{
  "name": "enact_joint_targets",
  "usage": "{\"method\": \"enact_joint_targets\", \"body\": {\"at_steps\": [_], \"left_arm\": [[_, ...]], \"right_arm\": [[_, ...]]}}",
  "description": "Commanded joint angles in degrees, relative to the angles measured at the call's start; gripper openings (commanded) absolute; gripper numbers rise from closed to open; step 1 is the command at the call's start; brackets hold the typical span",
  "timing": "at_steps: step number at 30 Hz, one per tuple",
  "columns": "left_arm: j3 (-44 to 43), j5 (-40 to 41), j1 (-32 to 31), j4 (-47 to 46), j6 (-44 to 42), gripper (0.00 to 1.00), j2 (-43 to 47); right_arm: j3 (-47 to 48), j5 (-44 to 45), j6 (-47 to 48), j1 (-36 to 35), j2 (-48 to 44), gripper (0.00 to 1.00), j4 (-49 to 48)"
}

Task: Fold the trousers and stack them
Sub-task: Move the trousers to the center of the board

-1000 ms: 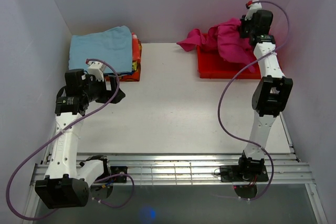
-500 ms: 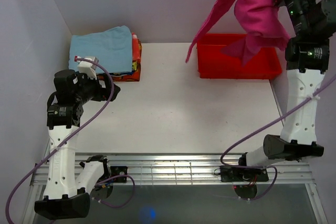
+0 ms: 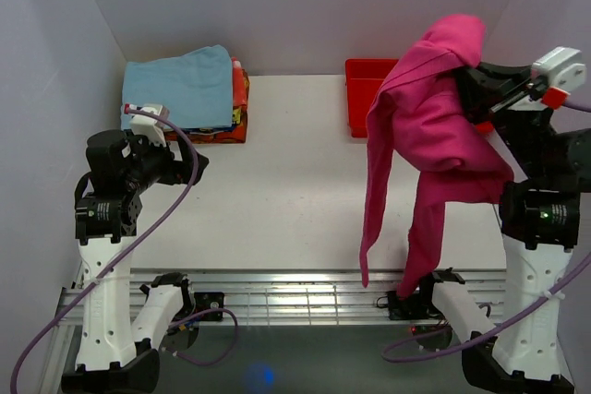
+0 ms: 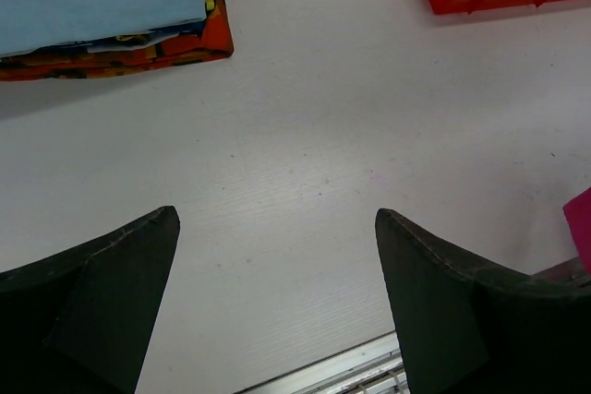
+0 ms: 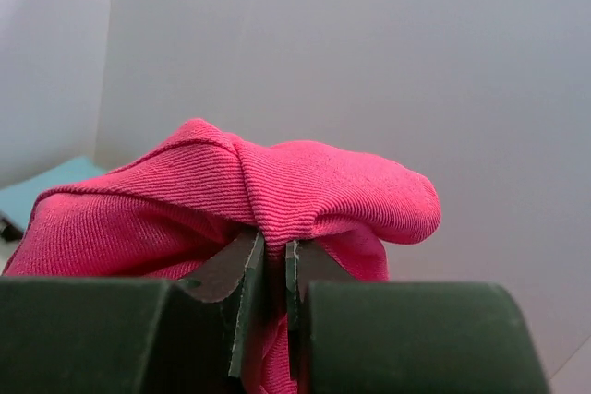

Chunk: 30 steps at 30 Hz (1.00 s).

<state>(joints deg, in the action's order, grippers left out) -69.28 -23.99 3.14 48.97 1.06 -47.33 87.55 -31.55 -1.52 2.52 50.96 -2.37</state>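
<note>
Ribbing in the trousers (image 5: 277, 191) is shown only by the right wrist view, where a bunched fold is clamped between the closed jaws of the right gripper (image 5: 274, 269). From above, both legs are seen hanging free over the near right of the table (image 3: 277, 191), in front of the red tray (image 3: 358, 89). The white surface is enclosed by pale walls (image 3: 305, 6), and a light blue cloth (image 3: 180, 85) is stacked far left. The left gripper (image 4: 277, 256) is spread wide over bare table, and nothing is touched.
</note>
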Motion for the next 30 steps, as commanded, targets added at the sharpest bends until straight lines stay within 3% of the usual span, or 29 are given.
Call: {"method": "enact_joint_targets", "body": {"at_steps": [1, 6, 10, 15, 18, 19, 20, 21, 26, 28, 30], "left_arm": [[-1.0, -0.9, -0.1, 1.3, -0.9, 0.98, 1.1], [0.3, -3.2, -0.1, 1.0, -3.9, 0.98, 1.6], [1.5, -7.1, -0.1, 0.2, -6.4, 0.98, 1.7], [3.4, -14.0, -0.1, 0.2, -14.2, 0.97, 1.1], [4.1, -16.9, -0.1, 0.9, -17.3, 0.96, 0.4], [4.2, -19.1, -0.1, 1.1, -19.1, 0.96, 0.0], [4.3, -20.1, -0.1, 1.3, -19.9, 0.96, -0.4], [4.7, -21.3, -0.1, 1.5, -20.8, 0.96, -0.7], [5.1, -27.2, -0.1, 1.4, -25.5, 0.96, -3.9], [4.8, -28.5, -0.1, 1.1, -26.4, 0.96, -6.0], [4.1, -29.1, -1.1, 0.9, -26.5, 0.96, -10.7]], "right_arm": [[-8.8, -0.4, 2.2, 0.1, 0.0, 0.08, 0.5], [-16.5, 4.8, 1.8, -0.5, 0.1, 0.08, 5.0], [-22.1, 5.5, -5.7, -4.3, 3.2, 0.08, 9.4], [-31.3, 12.3, -11.9, -21.0, 8.4, 0.08, 7.2], [-31.5, 13.6, -12.5, -31.2, 14.9, 0.08, 6.0], [-32.4, 8.1, -12.9, -32.1, 16.4, 0.37, 3.2], [-32.7, 7.6, -13.1, -33.1, 17.8, 0.57, 3.1], [-32.4, 7.8, -12.5, -33.4, 18.4, 0.93, 3.3], [-22.2, 10.5, 5.4, -32.1, 19.8, 0.9, 22.9], [-22.4, 8.1, 7.5, -28.3, 18.1, 0.9, 25.0], [-25.6, 4.6, 8.5, -20.0, 15.6, 0.9, 26.1]]}}
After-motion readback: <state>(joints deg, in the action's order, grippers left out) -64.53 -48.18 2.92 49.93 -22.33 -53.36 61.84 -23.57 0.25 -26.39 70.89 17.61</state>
